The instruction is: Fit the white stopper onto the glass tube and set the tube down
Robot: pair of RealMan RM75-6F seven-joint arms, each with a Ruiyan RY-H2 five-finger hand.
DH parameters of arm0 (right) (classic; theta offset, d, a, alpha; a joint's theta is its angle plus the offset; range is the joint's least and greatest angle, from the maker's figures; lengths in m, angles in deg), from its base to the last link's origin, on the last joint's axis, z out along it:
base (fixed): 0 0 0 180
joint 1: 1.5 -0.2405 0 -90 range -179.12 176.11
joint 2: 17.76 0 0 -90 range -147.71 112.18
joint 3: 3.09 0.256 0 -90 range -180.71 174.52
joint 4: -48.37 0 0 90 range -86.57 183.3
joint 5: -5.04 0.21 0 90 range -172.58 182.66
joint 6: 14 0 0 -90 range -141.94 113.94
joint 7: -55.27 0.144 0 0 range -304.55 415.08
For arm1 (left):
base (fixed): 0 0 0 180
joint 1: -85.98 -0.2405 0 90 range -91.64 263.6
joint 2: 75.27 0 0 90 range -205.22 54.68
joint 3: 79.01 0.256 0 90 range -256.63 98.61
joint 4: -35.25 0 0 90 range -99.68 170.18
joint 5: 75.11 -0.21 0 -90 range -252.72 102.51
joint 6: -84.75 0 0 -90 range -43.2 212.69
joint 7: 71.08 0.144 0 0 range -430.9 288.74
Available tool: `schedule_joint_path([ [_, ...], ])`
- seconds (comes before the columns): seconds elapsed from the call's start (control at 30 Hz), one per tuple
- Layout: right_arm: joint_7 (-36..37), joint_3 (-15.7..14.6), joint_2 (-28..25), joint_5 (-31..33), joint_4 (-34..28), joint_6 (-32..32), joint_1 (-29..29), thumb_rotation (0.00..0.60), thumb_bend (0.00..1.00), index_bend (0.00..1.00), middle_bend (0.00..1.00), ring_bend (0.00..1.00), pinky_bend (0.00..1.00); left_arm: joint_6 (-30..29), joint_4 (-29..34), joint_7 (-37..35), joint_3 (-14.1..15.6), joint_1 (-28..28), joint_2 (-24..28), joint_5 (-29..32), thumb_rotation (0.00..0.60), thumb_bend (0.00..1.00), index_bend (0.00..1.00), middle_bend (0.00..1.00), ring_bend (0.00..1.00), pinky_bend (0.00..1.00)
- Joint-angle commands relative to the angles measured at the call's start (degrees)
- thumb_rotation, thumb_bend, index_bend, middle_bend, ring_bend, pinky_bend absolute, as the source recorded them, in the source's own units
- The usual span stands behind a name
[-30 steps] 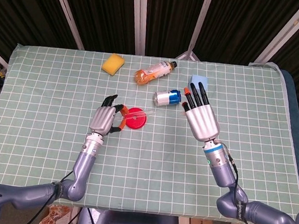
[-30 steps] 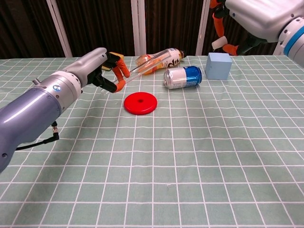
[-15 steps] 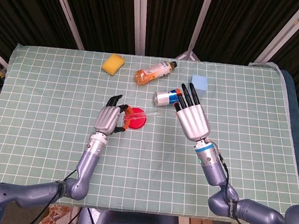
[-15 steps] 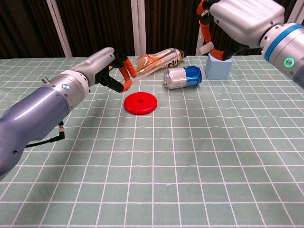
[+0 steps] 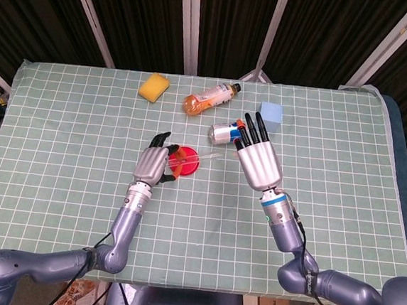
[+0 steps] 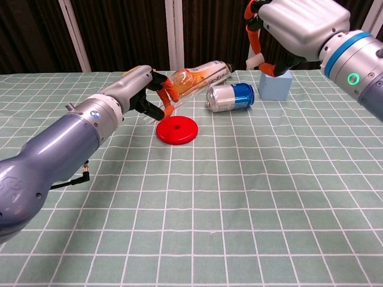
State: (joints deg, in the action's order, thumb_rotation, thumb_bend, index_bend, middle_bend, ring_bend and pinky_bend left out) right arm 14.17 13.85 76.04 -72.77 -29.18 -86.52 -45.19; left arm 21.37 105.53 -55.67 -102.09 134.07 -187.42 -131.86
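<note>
My left hand [image 5: 154,165] [image 6: 139,93] grips one end of the clear glass tube [image 5: 202,154] [image 6: 187,88], held tilted above the table with its free end pointing right, over the red disc [image 5: 186,161]. The right hand [image 5: 258,161] [image 6: 294,25] hovers higher, to the right of the tube's free end. It pinches the small white stopper [image 6: 257,61] between thumb and a finger. In the head view the stopper is hidden under the hand. Stopper and tube are apart.
A red disc [image 6: 177,130] lies below the tube. Behind it are an orange drink bottle [image 5: 210,98], a silver-blue can [image 5: 226,132] [image 6: 230,97] on its side and a light blue cube [image 5: 270,113] [image 6: 275,84]. A yellow sponge [image 5: 153,87] sits far back left.
My right hand has moved left and down with the stopper, toward the tube's free end. The left hand has shifted right with the tube, over the red disc.
</note>
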Motion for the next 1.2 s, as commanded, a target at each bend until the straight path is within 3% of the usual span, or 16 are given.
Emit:
schedule_joint_path([
  [0.03, -0.13, 0.14, 0.27, 0.34, -0.01, 0.13, -0.19, 0.600, 0.40, 0.59, 0.20, 0.00, 0.00, -0.06, -0.18, 0.05, -0.08, 0.12, -0.22, 0.03, 0.600, 0.65, 0.46, 0.49, 0.06, 0.00],
  [1.2, -1.70, 0.08, 3.12, 1.92, 0.71, -0.61, -1.56, 0.600, 0.40, 0.59, 0.20, 0.00, 0.00, -0.73, 0.71, 0.46, -0.25, 0.06, -1.18, 0.42, 0.600, 0.65, 0.46, 0.48, 0.06, 0.00],
])
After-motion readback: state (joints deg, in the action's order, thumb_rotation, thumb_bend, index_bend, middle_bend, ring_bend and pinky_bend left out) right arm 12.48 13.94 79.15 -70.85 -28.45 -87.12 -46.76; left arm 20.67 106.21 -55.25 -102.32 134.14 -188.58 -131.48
